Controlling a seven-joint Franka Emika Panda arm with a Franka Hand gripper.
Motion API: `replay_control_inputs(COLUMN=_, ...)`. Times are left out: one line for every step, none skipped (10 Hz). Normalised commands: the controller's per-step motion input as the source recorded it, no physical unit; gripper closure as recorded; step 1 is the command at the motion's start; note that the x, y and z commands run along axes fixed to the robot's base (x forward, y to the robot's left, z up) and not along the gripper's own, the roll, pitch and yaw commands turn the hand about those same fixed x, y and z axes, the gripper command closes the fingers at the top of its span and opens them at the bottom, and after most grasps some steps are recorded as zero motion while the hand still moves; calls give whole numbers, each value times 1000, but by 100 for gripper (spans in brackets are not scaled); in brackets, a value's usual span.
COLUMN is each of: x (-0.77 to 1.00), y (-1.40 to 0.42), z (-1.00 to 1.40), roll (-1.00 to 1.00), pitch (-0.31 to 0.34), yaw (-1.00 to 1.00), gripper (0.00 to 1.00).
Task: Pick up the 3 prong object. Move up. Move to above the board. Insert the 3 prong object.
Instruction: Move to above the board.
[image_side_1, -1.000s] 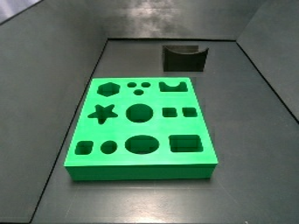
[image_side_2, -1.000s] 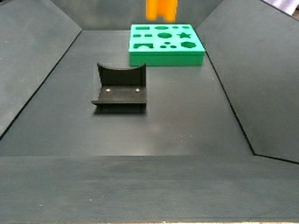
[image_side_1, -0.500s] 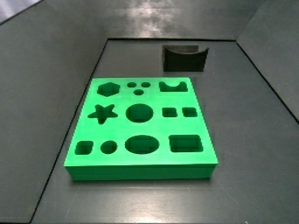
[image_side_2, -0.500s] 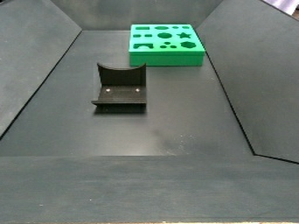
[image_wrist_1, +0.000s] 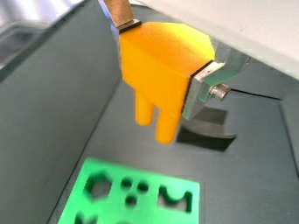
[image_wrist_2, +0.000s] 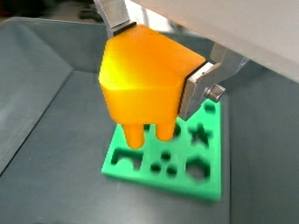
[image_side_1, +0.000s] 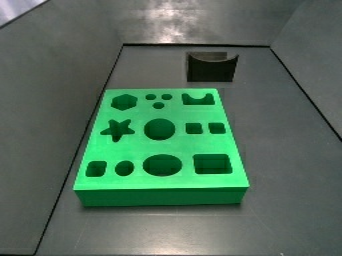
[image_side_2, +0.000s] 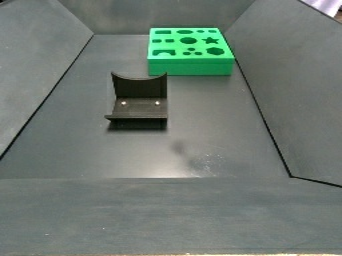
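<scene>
Overhead, the gripper (image_wrist_2: 158, 83) was clamped on the 3 prong object (image_wrist_2: 142, 77), prongs pointing down, high above the board (image_wrist_2: 166, 159); neither showed in the side views. Judged step: moving to above the board. In a side view, the three small holes (image_side_1: 156, 99) lay at 12 o'clock on the board (image_side_1: 163, 148). Next, prongs would need aligning over them before descent.
</scene>
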Motion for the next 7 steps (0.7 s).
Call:
replay_control_inputs(x=49, y=-1000, z=188, roll=-4, pitch=183, yaw=1000, gripper=100)
replay_control_inputs(x=71, y=-986, z=188, roll=-3, pitch=200, yaw=1000, gripper=100)
replay_control_inputs(x=72, y=-703, z=143, roll=0, pitch=221, yaw=1000, gripper=100)
replay_control_inputs(x=76, y=-335, z=75, roll=10, pitch=254, yaw=1000, gripper=100)
replay_control_inputs(x=61, y=-196, z=49, roll=9, pitch=227, yaw=824, gripper=100)
replay_control_inputs(x=37, y=-125, z=42, roll=28, pitch=160, yaw=498, gripper=100)
replay_control_inputs(x=38, y=-86, z=34, roll=27, pitch=125, yaw=313, gripper=100)
